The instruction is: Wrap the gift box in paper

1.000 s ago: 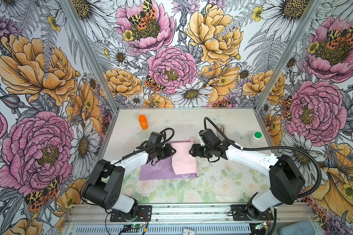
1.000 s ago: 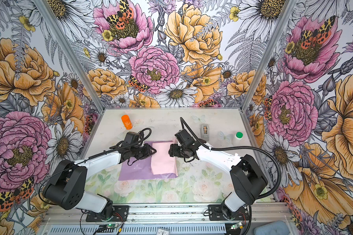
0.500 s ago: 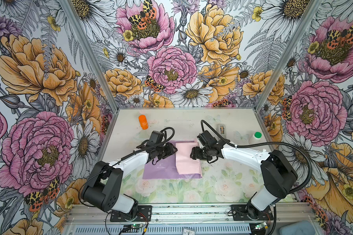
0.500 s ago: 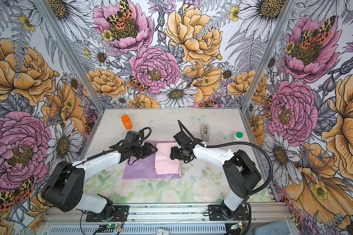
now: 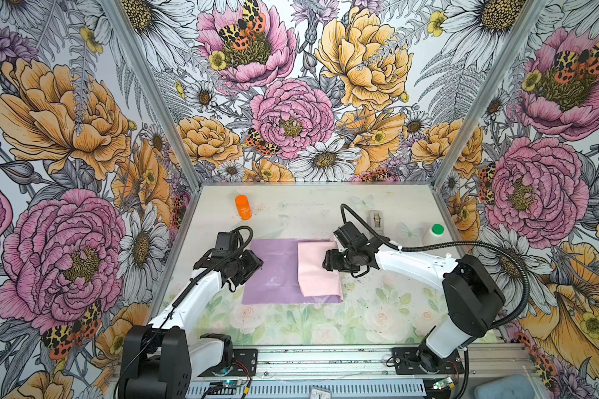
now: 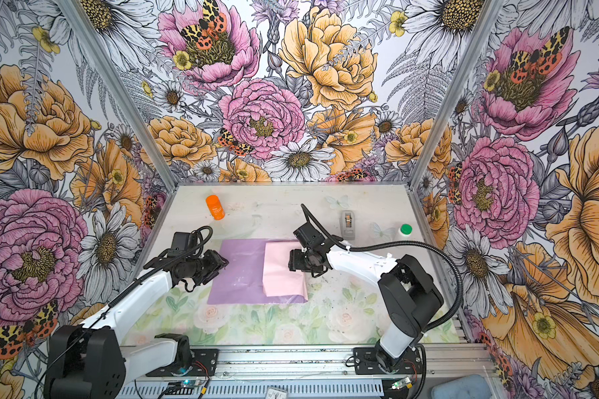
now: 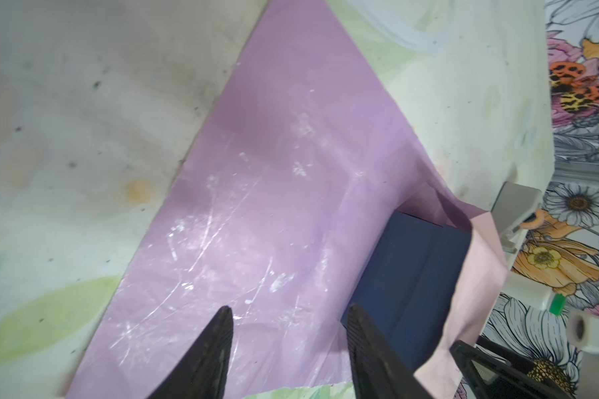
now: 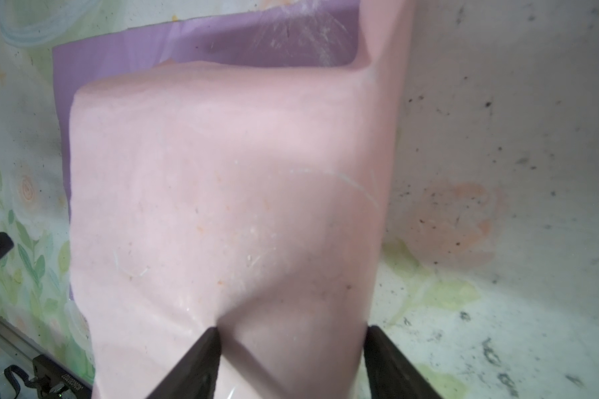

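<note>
Paper (image 5: 274,276) lies mid-table, lilac face up, long edges running 9–3. Its 3 o'clock part is folded back over as a pink flap (image 5: 317,273). The flap's free edge runs 12–6 across the sheet, right of middle. The flap stops short of the sheet's 6 o'clock edge, so a thin lilac strip shows there. The sheet's 9 and 6 o'clock edges lie flat on the table (image 5: 325,210).

Gift box (image 7: 412,276): hidden in both top views. L wrist view shows navy faces under the arched flap, sitting on the lilac face toward the sheet's 3 o'clock side. The flap's free edge stands lifted off it there.

L pincer (image 5: 257,265) is at the sheet's 9 o'clock edge, tips just over the lilac. Its fingers (image 7: 215,352) are apart w/ nothing betw them, short of the box.

R pincer (image 5: 325,264) comes in from 3 o'clock onto the flap's far half. Its fingers (image 8: 201,362) are apart, tips on pink paper, one denting it. Can't tell if it squeezes the box thru the paper.

Room: open table along 6 o'clock betw sheet and front rail (image 5: 325,355). More at 12 o'clock, betw orange bottle (image 5: 243,207) (11 o'clock of sheet) and tape dispenser (image 5: 377,221) (1 o'clock). Green-capped bottle (image 5: 434,233) sits at 2 o'clock, near the R arm's cable. The 9 o'clock margin is narrow, taken by the L arm.
</note>
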Controlling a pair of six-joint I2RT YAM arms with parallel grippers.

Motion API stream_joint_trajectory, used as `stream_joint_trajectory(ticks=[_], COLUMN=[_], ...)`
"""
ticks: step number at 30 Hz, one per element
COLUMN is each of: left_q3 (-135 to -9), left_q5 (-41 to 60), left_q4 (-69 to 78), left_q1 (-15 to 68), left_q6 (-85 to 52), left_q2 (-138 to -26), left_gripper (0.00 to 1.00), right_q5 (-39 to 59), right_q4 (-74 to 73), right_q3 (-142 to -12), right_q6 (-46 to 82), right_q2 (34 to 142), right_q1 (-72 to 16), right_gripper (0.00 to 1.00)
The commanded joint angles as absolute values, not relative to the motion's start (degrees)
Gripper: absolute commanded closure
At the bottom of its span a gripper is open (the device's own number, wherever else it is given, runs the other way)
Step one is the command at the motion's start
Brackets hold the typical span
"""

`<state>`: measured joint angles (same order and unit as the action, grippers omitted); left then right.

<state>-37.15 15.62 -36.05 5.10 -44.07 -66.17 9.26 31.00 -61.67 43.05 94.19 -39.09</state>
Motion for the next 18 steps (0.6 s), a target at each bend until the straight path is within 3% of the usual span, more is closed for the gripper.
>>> stream_joint_trajectory(ticks=[1,18], left_q3=[-34.66,-25.67], left_q5=[14.26,13.43], left_q4=[-40.41,-43.57], left_q1=[2.55,-4.33], left_q6=[-45.43,-54.76], left_q2=[-63.32,-57.30], left_gripper=[0.44,0.44], right_q5=[5.75,4.62], right_q4=[34.01,33.93], right_q3=[-61.39,-60.66], right_q6=[44.02,44.33], right_q2=[93.80,93.42], right_q1=[-39.46,-39.73], right_gripper=[0.33,0.33])
